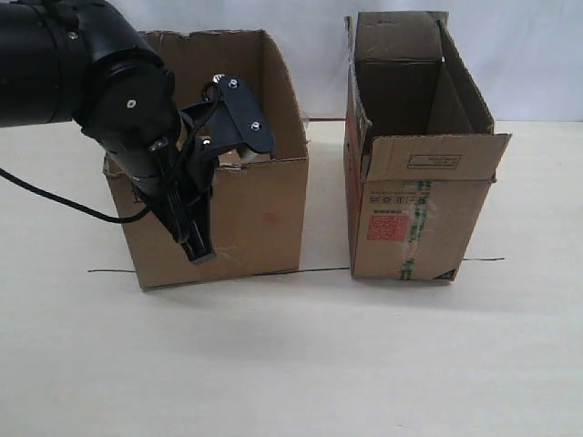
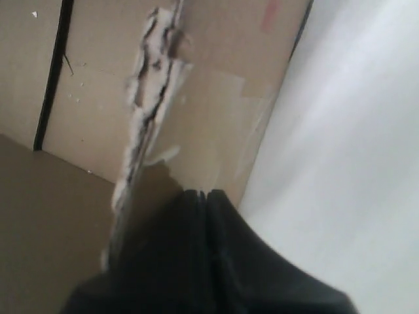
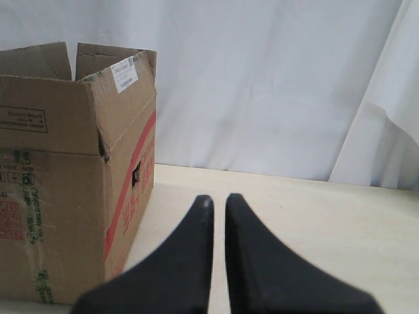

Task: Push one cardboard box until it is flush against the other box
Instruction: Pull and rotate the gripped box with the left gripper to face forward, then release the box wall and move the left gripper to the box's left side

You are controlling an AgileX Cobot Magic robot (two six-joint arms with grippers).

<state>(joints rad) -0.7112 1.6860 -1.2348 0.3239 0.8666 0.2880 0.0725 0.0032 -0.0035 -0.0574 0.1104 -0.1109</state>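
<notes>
The wide cardboard box (image 1: 264,209) with a ragged torn rim stands on the left. The taller other box (image 1: 410,218), with a red label and green-white tape, stands to its right, a narrow gap of table between them. My left gripper (image 1: 198,250) hangs shut in front of the wide box's front face, near its middle, fingers pointing down. In the left wrist view the shut gripper (image 2: 204,193) lies by the torn rim (image 2: 147,111), over the outer face (image 2: 216,98). My right gripper (image 3: 218,199) is shut and holds nothing, to the right of the other box (image 3: 59,196). It is out of the exterior view.
A thin black line (image 1: 319,269) runs across the pale table (image 1: 364,364) along the boxes' front edges. A white curtain (image 3: 275,78) hangs behind the table. The left arm's black cable (image 1: 55,200) trails off to the left.
</notes>
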